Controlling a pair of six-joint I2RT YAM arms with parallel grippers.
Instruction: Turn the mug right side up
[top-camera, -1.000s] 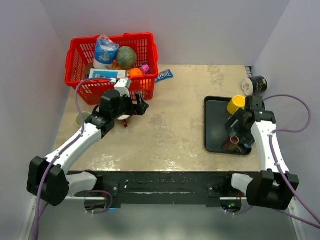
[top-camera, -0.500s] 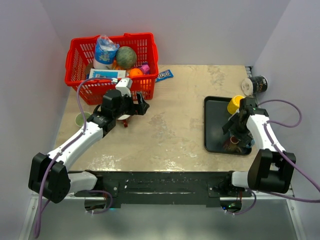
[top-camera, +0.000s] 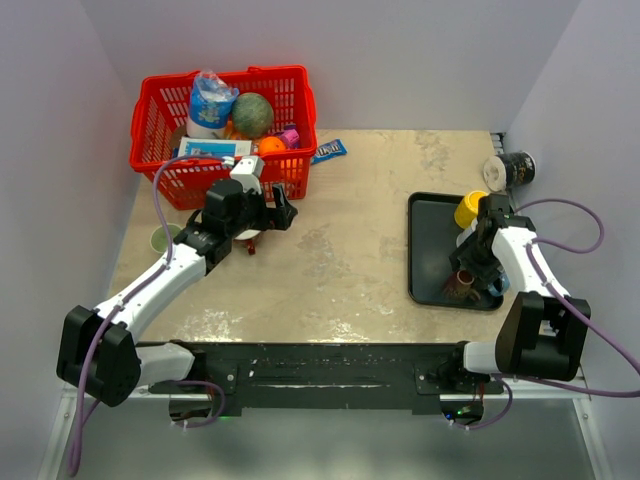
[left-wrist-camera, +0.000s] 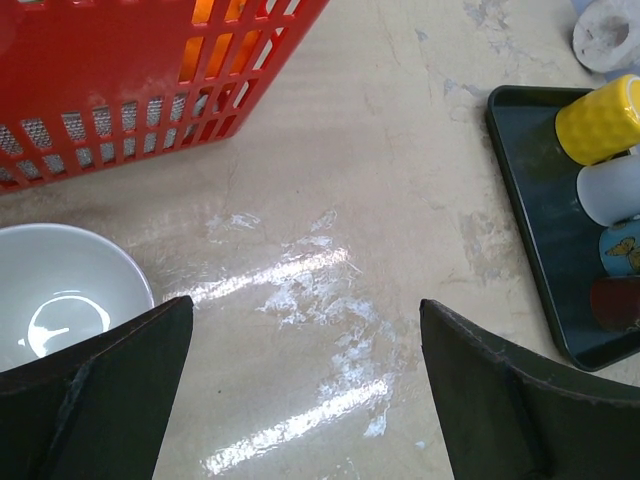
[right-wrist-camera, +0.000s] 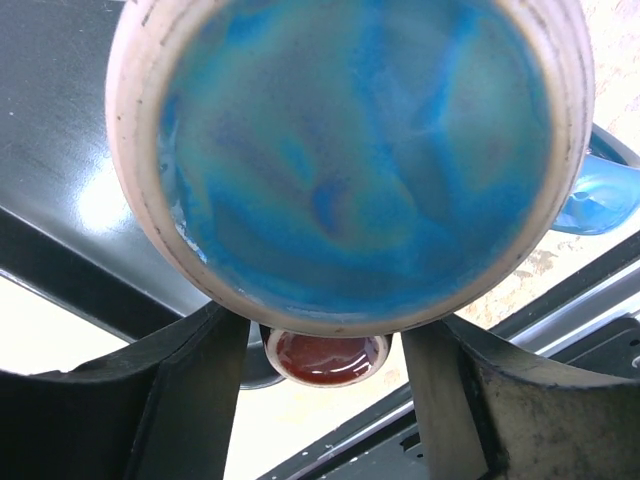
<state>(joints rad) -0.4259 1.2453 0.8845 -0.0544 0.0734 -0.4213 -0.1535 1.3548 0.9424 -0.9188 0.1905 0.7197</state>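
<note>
R claw (right-wrist-camera: 320, 328) astride mug (right-wrist-camera: 350, 150), red cup (right-wrist-camera: 325, 358) adj.

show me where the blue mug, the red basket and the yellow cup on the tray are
blue glazed mug (right-wrist-camera: 350, 150), right wrist view, middle of its round blue face
red plastic basket (left-wrist-camera: 120, 60), left wrist view, solid band of its side wall
yellow cup (left-wrist-camera: 600, 118), left wrist view, its side wall

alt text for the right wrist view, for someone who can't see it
A blue-glazed mug with a cream rim fills the view up close and blurred, the right gripper's two dark fingers flanking its lower edge. Its blue handle sticks out right; a small red-brown cup and the black tray show behind.
</note>
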